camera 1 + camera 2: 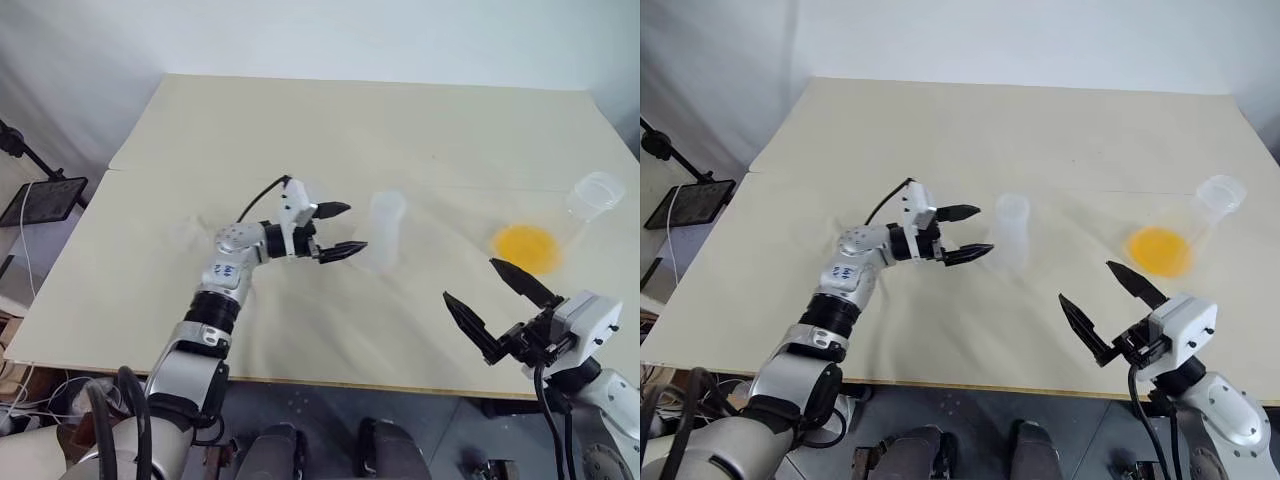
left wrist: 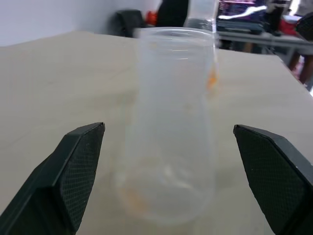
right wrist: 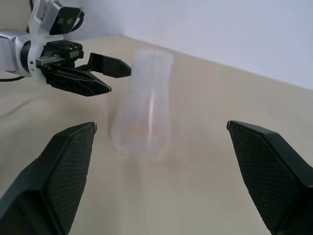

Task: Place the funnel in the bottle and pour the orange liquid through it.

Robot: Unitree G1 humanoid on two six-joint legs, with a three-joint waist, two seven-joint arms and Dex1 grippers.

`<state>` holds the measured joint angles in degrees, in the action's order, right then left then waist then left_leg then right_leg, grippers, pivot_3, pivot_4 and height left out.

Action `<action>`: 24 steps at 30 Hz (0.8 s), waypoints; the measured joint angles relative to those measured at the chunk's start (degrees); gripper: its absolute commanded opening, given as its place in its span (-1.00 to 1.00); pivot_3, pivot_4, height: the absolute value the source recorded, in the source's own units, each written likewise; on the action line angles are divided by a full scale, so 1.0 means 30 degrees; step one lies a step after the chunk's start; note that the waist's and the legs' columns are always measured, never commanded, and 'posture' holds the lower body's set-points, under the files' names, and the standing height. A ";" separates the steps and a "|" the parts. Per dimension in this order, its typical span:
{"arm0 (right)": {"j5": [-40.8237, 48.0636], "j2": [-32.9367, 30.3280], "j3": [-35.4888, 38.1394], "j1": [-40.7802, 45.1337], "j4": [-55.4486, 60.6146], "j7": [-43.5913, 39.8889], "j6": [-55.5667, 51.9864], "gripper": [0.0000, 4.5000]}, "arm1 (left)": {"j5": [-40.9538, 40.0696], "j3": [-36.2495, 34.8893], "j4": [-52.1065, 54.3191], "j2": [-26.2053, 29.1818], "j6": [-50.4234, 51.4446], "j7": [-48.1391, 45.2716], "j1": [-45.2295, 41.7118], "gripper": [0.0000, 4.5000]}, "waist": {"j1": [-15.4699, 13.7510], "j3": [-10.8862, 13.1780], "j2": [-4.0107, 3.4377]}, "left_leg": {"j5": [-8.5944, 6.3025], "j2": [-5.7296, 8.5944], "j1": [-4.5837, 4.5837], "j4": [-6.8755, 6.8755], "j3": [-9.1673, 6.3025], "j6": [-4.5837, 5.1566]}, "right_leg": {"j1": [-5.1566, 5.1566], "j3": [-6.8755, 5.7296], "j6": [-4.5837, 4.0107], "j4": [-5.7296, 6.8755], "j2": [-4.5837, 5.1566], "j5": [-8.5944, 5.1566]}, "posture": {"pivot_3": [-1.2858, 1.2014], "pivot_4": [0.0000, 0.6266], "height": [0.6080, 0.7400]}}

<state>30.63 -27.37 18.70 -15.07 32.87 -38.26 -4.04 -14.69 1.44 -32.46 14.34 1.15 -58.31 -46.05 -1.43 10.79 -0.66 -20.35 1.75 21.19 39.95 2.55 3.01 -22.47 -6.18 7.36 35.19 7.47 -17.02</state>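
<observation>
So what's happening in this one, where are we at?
A two-armed robot stands at a beige table with two clear flasks. The left gripper is open beside the empty bottle standing mid-table, its fingers apart from it, holding nothing. The right gripper is also open and empty, hovering near the table's front edge. The other flask, holding the orange liquid, sits untouched to the right. No pouring has begun; I can't make out the funnel.
</observation>
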 measured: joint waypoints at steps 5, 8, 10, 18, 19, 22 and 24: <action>0.0314 -0.0477 -0.1169 0.1400 -0.1098 -0.0960 -0.0681 1.00 | -0.1103 -0.2051 0.4274 0.2317 0.0841 0.0673 0.4051 0.99 | 0.0127 0.0000 -0.0001 | -0.0003 -0.0002 -0.0011 0.0000 -0.0062 -0.0006 | 0.0001 0.0023 -0.0001 0.0043 0.0021 0.0000 | 0.03 -0.52 1.00; 0.0558 -0.0736 -0.1802 0.2650 -0.1716 -0.1643 -0.1162 1.00 | -0.1782 -0.3992 0.7013 0.3414 0.1240 0.1758 0.7130 0.99 | 0.0215 0.0000 -0.0002 | -0.0006 -0.0007 -0.0010 0.0008 -0.0102 -0.0012 | 0.0007 0.0076 -0.0006 0.0051 0.0044 -0.0002 | 0.03 -0.52 1.00; 0.0709 -0.0975 -0.2223 0.3572 -0.2239 -0.2108 -0.1332 1.00 | -0.2347 -0.5427 0.8962 0.4002 0.1597 0.2669 0.9057 0.99 | 0.0136 0.0001 0.0001 | -0.0009 -0.0005 -0.0006 0.0016 -0.0146 -0.0018 | 0.0023 0.0074 -0.0007 0.0046 0.0060 -0.0002 | 0.03 -0.52 1.00; 0.0989 -0.1335 -0.4612 0.7273 -0.4008 -0.5074 -0.2032 1.00 | -0.4468 -1.4198 1.4383 0.3549 0.2242 0.6553 2.0053 0.99 | 0.0504 0.0000 0.0017 | -0.0054 -0.0063 -0.0013 -0.0032 -0.0161 -0.0071 | 0.0049 0.0066 -0.0018 -0.0070 0.0118 -0.0008 | 0.03 -0.52 1.00; 0.0986 -0.1336 -0.4879 0.7521 -0.4167 -0.5465 -0.2049 1.00 | -0.4662 -1.4861 1.4476 0.3260 0.2138 0.6710 2.1124 0.99 | 0.0499 -0.0001 0.0021 | -0.0056 -0.0074 -0.0013 -0.0027 -0.0161 -0.0072 | 0.0049 0.0062 -0.0021 -0.0077 0.0110 -0.0010 | 0.03 -0.52 1.00; 0.0922 -0.1341 -0.5696 0.8456 -0.4777 -0.6610 -0.2060 1.00 | -0.5172 -1.6348 1.4510 0.2234 0.2001 0.7251 2.3272 0.99 | 0.0109 0.0002 0.0030 | -0.0070 -0.0078 -0.0021 0.0019 -0.0176 -0.0059 | 0.0094 0.0045 -0.0033 -0.0178 0.0125 -0.0016 | 0.03 -0.52 1.00; 0.0883 -0.1339 -0.6047 0.9061 -0.5126 -0.7018 -0.2057 1.00 | -0.5411 -1.6592 1.4520 0.1936 0.1829 0.7457 2.3779 0.99 | -0.0084 -0.0004 0.0039 | -0.0101 -0.0075 -0.0026 0.0020 -0.0199 -0.0095 | 0.0146 0.0044 -0.0044 -0.0255 0.0147 -0.0021 | 0.03 -0.52 1.00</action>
<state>33.28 -31.39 0.55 12.12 17.49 -59.31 -10.21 -30.92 -48.33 11.09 20.14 6.64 -35.95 25.29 -1.68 10.78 -0.54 -20.66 1.53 21.11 40.01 1.95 2.72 -22.03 -6.05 7.23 34.43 7.91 -17.08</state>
